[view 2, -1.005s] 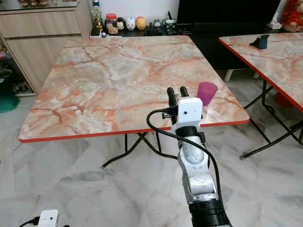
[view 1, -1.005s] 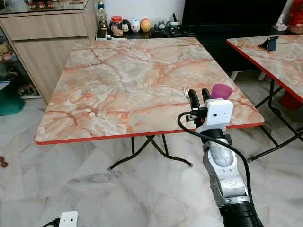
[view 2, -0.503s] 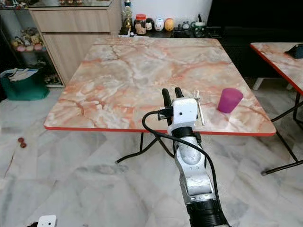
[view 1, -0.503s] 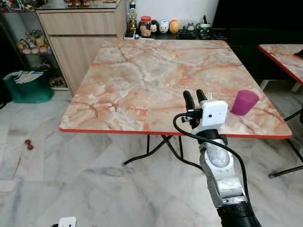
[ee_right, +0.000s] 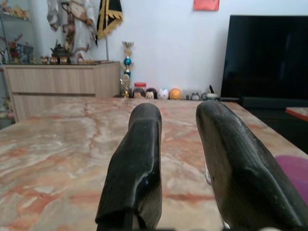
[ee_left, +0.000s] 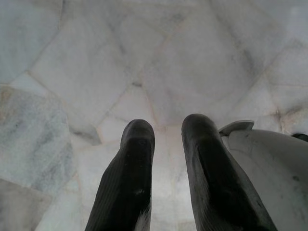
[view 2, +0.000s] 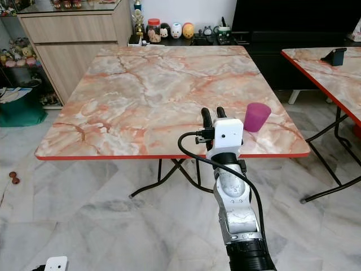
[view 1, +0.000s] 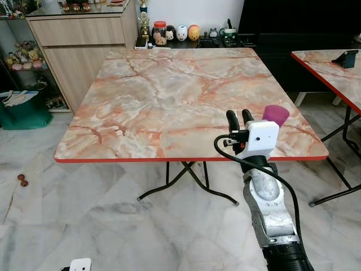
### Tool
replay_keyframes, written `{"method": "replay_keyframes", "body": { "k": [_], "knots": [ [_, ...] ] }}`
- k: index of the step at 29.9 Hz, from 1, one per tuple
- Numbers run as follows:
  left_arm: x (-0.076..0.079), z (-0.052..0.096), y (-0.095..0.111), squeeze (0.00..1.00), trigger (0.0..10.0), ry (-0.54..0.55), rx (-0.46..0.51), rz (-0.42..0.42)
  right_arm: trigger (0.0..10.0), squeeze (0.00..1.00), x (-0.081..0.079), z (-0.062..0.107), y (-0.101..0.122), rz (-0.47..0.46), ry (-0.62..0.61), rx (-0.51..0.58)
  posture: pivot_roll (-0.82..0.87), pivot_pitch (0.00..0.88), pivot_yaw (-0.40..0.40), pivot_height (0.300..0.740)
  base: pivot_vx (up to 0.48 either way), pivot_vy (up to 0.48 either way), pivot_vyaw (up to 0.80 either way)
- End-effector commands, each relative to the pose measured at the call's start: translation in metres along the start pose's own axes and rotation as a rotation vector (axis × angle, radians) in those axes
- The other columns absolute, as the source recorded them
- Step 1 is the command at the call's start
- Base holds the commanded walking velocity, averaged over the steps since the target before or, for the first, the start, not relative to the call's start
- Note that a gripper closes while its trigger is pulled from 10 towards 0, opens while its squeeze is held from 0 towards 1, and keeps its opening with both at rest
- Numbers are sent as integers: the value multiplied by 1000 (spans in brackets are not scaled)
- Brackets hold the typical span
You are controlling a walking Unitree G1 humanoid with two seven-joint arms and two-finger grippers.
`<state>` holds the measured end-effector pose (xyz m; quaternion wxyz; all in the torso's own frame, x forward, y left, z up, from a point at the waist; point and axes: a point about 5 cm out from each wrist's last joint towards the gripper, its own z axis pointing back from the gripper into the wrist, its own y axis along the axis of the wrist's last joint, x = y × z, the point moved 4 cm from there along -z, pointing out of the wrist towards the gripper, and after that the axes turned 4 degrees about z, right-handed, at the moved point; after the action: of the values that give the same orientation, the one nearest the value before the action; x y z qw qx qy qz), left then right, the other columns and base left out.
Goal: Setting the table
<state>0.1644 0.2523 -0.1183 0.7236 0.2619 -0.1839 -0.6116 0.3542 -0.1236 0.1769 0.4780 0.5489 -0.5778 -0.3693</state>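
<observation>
A: What's on the left?

B: The left gripper (ee_left: 163,144) hangs idle over the marble floor (view 1: 84,214), fingers a little apart and empty.

A: And the table (view 2: 141,101)?

B: Bare marble-look top until its right near corner. There the right gripper (view 2: 213,114) hovers, fingers parted, nothing between them.

A: The cup?

B: The purple cup (view 2: 256,117) sits upright just right of that gripper — probably light plastic, stiff, easily tipped. I'd pinch its side walls mid-height.

A: Obstacles?

B: Few — a second table (view 1: 333,73) stands well apart.
</observation>
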Motion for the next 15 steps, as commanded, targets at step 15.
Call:
{"method": "replay_keyframes", "body": {
  "k": [15],
  "knots": [
    [-3,1,-7,0,10000,5,-29,1,10000,0,-2,1,-1,5,12,-16,-56,0,15,707,276,0,0]
  ]
}}
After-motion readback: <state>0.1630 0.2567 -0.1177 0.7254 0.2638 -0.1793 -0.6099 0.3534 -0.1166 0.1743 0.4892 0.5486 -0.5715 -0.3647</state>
